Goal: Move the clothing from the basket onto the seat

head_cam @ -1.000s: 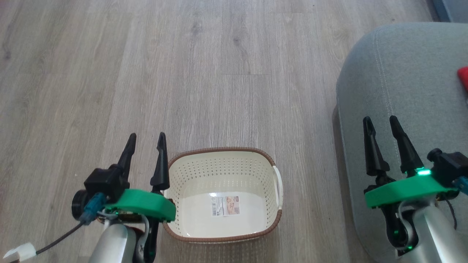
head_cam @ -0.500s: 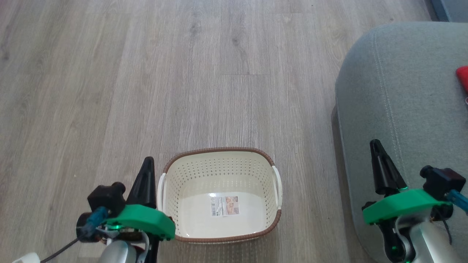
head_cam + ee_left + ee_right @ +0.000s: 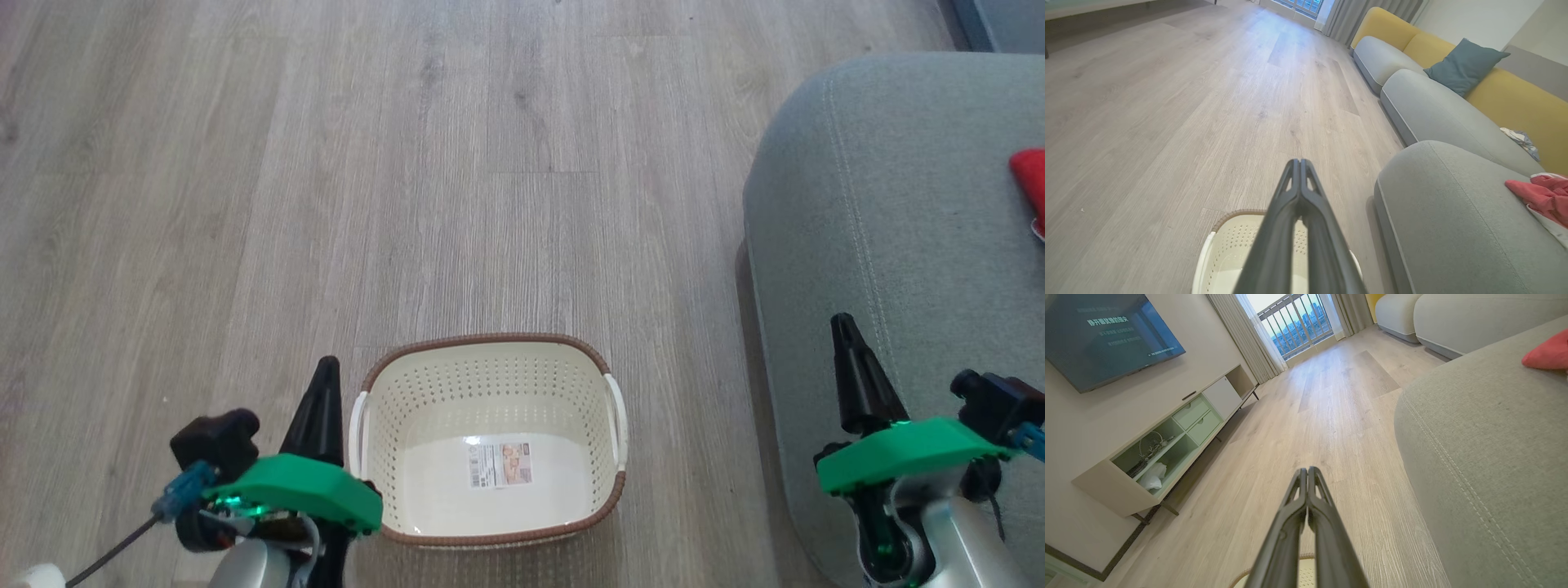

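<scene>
I see the wooden floor (image 3: 326, 163) carrying everything. The grey-green seat (image 3: 898, 245) takes up its right side. The basket (image 3: 490, 338) stands on the floor left of the seat, apart from it, with nothing inside. The red clothing (image 3: 1030, 167) lies on the seat top, well in from its rounded corner. My left gripper (image 3: 325, 371) hangs just beside the basket's left handle, fingers pressed together, holding nothing. My right gripper (image 3: 845, 327) hovers over the seat's near edge, likewise closed and empty. The label sticker (image 3: 499, 465) on the basket bottom has print too small to read.
</scene>
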`<state>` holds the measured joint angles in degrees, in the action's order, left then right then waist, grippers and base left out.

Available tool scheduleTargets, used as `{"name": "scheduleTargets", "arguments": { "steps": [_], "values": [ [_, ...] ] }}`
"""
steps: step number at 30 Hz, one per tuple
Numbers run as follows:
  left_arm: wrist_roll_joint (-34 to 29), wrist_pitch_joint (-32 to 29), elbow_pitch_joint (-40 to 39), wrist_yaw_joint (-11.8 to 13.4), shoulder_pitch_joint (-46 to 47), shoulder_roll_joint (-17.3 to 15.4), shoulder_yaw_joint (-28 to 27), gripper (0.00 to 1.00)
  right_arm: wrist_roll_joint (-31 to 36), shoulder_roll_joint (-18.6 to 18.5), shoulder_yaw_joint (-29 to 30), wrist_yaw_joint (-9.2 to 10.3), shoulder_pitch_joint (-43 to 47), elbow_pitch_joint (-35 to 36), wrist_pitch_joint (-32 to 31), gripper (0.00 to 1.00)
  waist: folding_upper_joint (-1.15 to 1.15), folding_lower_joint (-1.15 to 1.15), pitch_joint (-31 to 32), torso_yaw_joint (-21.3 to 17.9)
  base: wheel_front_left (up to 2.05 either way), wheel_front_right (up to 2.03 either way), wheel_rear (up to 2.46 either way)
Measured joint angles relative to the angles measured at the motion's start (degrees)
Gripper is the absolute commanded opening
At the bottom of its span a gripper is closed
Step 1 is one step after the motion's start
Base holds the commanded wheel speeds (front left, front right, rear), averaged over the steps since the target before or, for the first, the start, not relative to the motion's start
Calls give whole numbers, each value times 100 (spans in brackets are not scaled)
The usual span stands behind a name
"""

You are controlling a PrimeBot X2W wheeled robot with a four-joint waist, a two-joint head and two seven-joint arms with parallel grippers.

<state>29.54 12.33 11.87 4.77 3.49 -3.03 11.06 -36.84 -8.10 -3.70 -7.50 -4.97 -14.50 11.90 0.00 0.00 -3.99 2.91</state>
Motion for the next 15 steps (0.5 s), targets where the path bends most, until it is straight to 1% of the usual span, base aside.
{"name": "scheduleTargets", "arguments": {
  "steps": [9,10,15],
  "values": [
    [558,-121,35,-69,0,-15,-64,0,-464,44,94,0,1,-3,-134,0,0,0,33,-24,0,0,0],
    [624,-142,36,-112,0,-18,-86,0,-522,45,109,0,1,-3,-144,0,0,0,36,-27,0,0,0],
    [879,-179,41,-163,1,-27,-159,0,-735,56,140,0,1,-8,-203,0,0,0,50,-38,0,0,0]
  ]
}}
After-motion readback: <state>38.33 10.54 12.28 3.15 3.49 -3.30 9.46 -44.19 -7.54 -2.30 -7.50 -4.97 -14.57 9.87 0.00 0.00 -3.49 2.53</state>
